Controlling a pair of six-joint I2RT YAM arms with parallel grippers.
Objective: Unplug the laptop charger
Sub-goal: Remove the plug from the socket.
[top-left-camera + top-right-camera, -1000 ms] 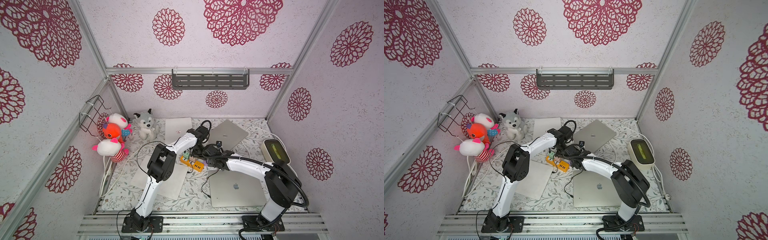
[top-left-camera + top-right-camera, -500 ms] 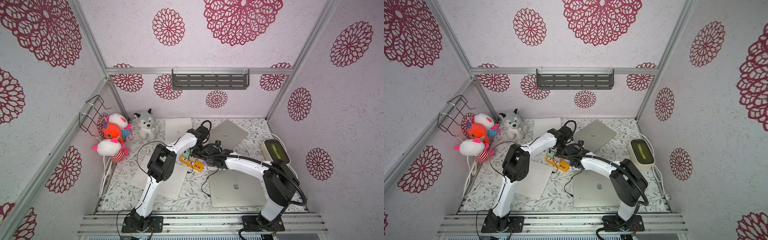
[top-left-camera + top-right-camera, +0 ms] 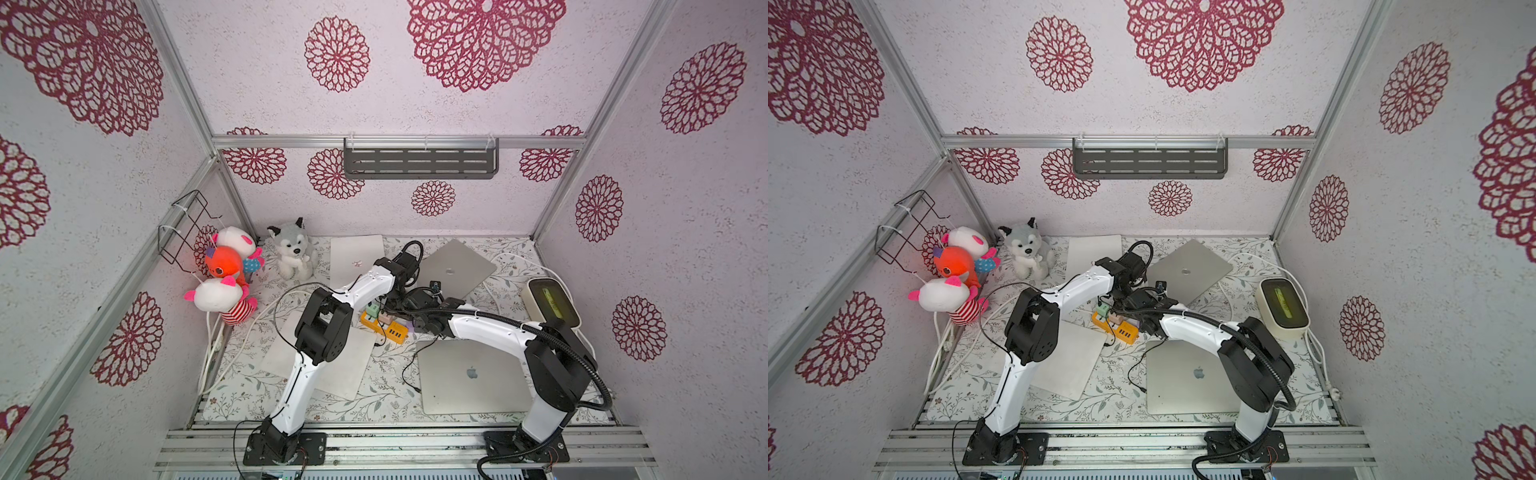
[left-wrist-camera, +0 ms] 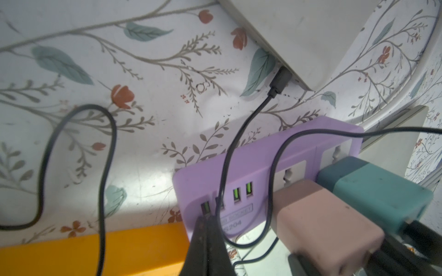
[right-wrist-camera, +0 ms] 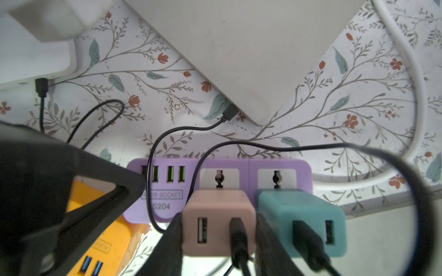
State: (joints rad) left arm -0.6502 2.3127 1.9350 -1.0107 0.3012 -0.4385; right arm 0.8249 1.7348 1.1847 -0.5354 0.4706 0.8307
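- Progress: the grab looks done and the pull has not yet happened. The pink charger [image 5: 215,215] sits fully pushed into the purple power strip [image 5: 215,163], with no gap showing at its base.
- The right claw [image 5: 218,241] is clenched on the pink charger, one finger [image 5: 172,241] flat against each side.
- The left claw [image 4: 207,227] is clenched with nothing in it. Its tip rests on the strip's end by the small ports, which I judge to be bracing the strip.
- What is left, as I judge it: draw the charger straight out of the strip while the strip is held down.
- The charger is a boxy pink block with rounded edges. Its outer face has two small ports, one empty and one filled by a black plug [image 5: 236,229].
- It stands in the strip's socket, touching or just beside a teal charger [image 5: 299,215] in the neighbouring socket.
- An orange power strip [image 5: 102,239] lies just beside the purple strip's port end, and a closed laptop [image 5: 251,59] lies near its far side.
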